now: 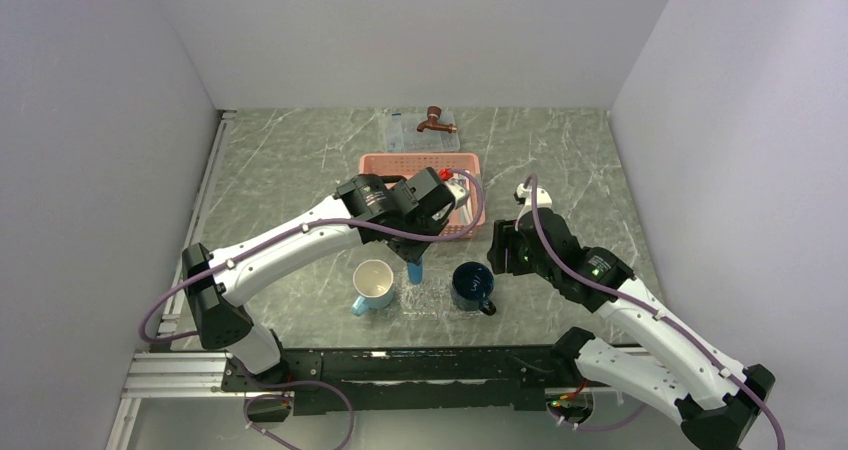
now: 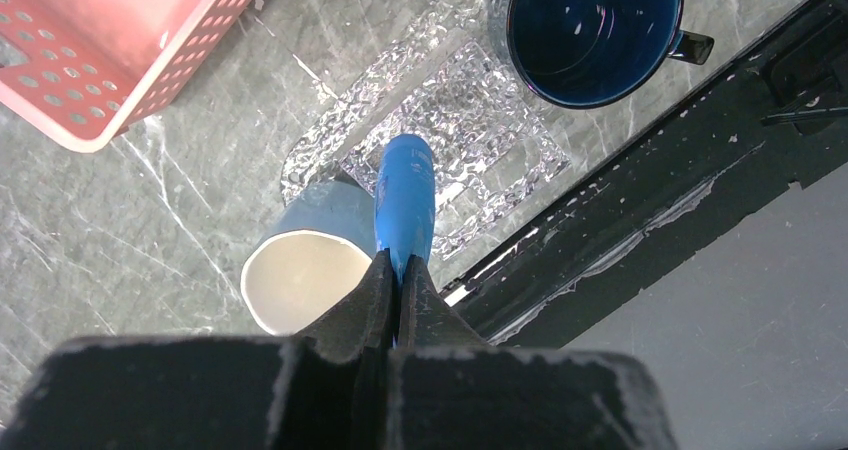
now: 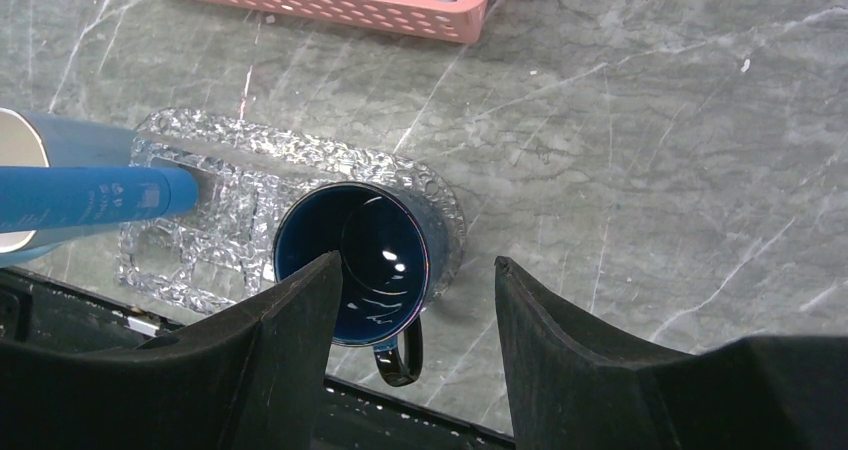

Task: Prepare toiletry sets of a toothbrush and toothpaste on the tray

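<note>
1. the tray [image 2: 490,130] lies flat, with a pale cup [image 2: 300,280] at its left end and a dark mug [image 2: 595,30] on its right end.
2. the left gripper [image 2: 394,270], above the tray, is pinched tight on the toothpaste.
3. the right gripper [image 3: 415,280] hangs over the tray's mug end, fingers apart, empty.
4. the toothpaste [image 2: 405,195] points down at the tray's middle.

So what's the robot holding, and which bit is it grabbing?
The left hand pinches the toothpaste by its top end. The right hand holds nothing.
</note>
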